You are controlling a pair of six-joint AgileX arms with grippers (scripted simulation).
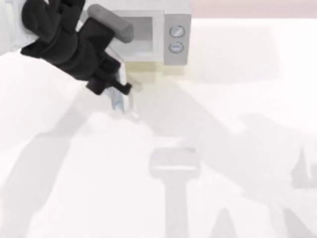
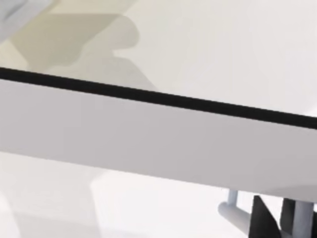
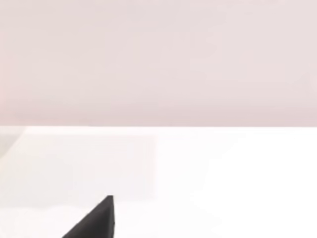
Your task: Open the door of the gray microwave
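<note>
Top view: pale desk takes most of the frame, w/ the gray microwave at its far edge, left of centre. It's a boxy rigid shell and prob. light enough to slide if yanked. Its pale interior already shows, so the door looks swung out on the left side. From above it reads as a thin pale strip seen edge-on, running toward the near side. The left wrist view is filled by a flat gray panel w/ a dark edge line, prob. that same door up close. I judge it a stiff, smooth, hinged panel that's light to swing but slick on its faces. Best hold is the free edge by the handle strip, pulling along the hinge arc, not straight out. Two knobs sit on the side panel. Left pincer is right at the door; can't tell if it's clamped or loose. Right pincer shows only a dark tip over bare desk, state can't be told.
</note>
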